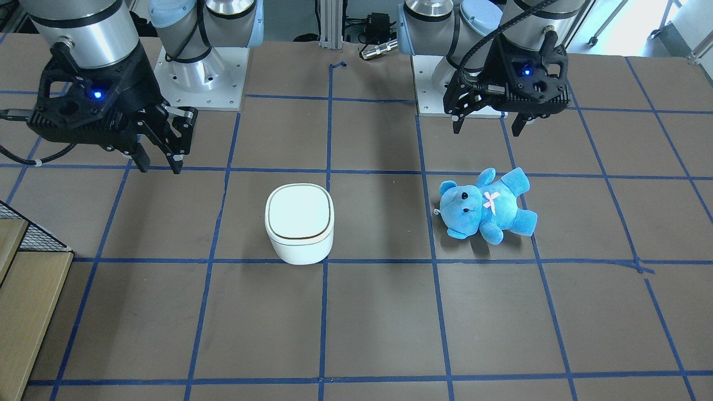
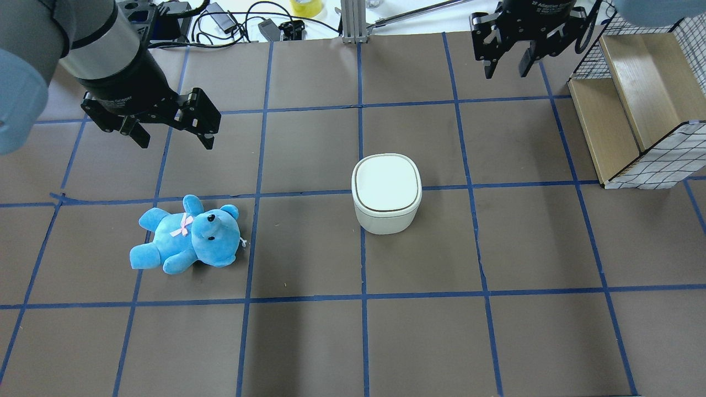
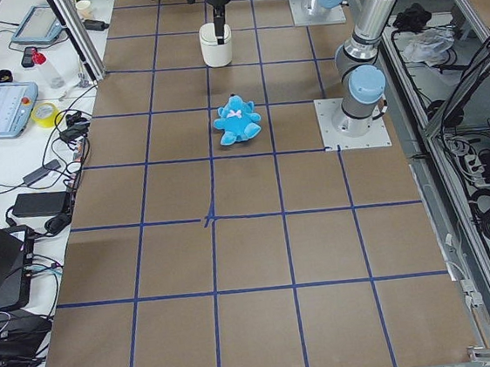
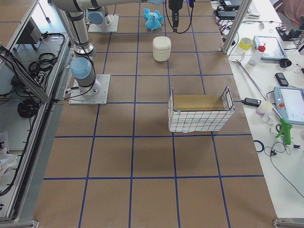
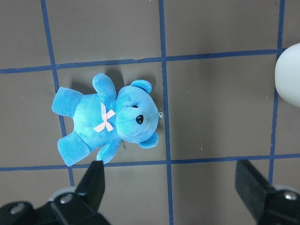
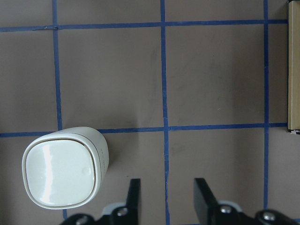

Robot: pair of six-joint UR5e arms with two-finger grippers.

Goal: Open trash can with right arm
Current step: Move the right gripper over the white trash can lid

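The white trash can (image 2: 386, 190) stands with its lid shut flat near the table's middle. It also shows in the front view (image 1: 299, 223) and at the lower left of the right wrist view (image 6: 63, 168). My right gripper (image 2: 504, 67) is open and empty. It hangs high above the table, well to the right of and beyond the can, and shows at the front view's left (image 1: 160, 161). Its fingertips (image 6: 133, 194) stand a small gap apart. My left gripper (image 2: 176, 140) is wide open and empty above a blue teddy bear (image 2: 187, 234).
The bear (image 5: 108, 119) lies on its back left of the can. A wooden box with wire-mesh sides (image 2: 634, 94) stands at the table's right edge, close to my right gripper. Blue tape lines grid the brown table. Cables and devices lie beyond the far edge.
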